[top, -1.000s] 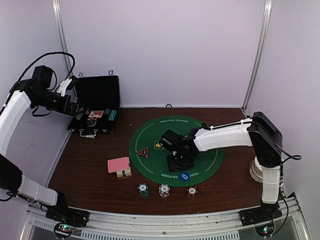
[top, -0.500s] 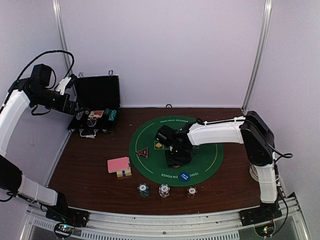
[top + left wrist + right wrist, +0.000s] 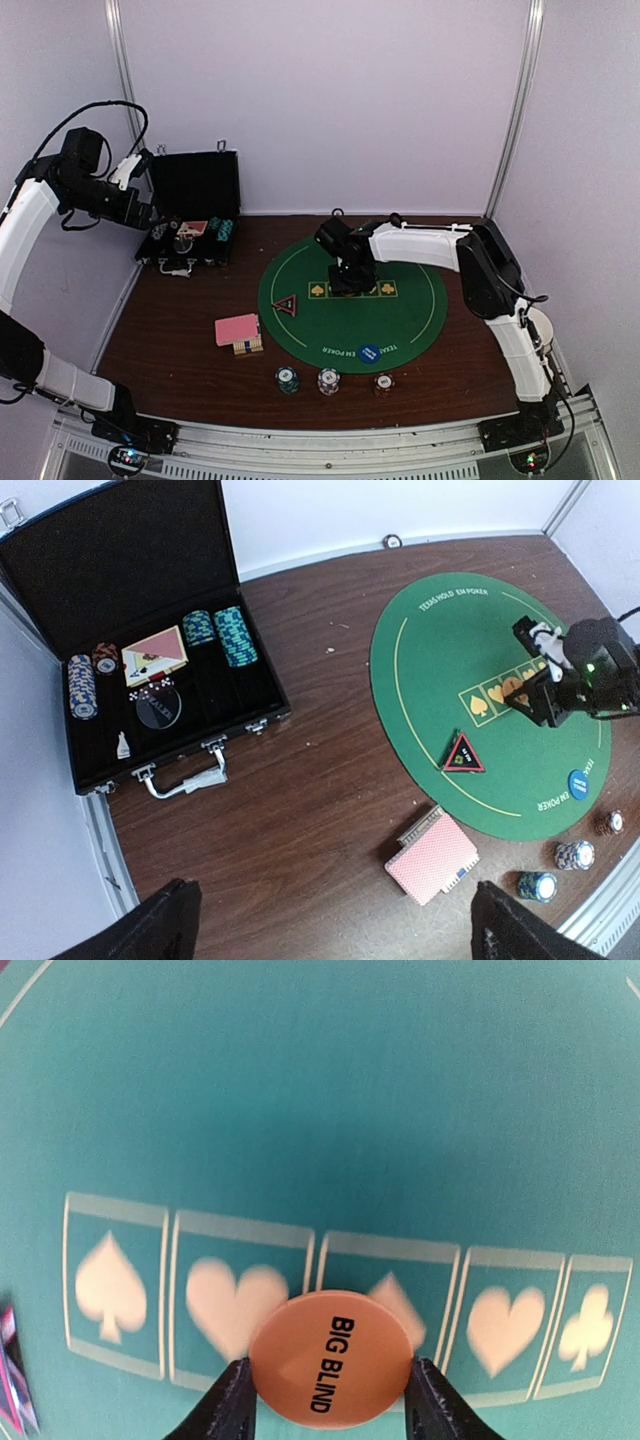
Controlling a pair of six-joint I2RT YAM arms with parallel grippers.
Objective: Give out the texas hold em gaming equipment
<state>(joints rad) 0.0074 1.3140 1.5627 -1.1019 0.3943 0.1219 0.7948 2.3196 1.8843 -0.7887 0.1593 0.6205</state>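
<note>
The left gripper [image 3: 335,905] is hanging above the table with its fingers [image 3: 170,920] spread wide and nothing between them. A black case [image 3: 60,570] is lying open just ahead of it, with chips and cards inside. A pink card stack [image 3: 432,865] is lying to its right.

On the green mat [image 3: 420,320], the red-black triangle [image 3: 286,306] is sitting to the left of the right gripper [image 3: 330,1400]. That gripper is pinching the orange disc [image 3: 330,1360] by its edges, right over the mat's diamond box. The blue disc [image 3: 370,352] is lying near the mat's edge, on the side of this gripper toward the arm bases. Three chip stacks [image 3: 328,380] are standing in a row just off the mat there.
</note>
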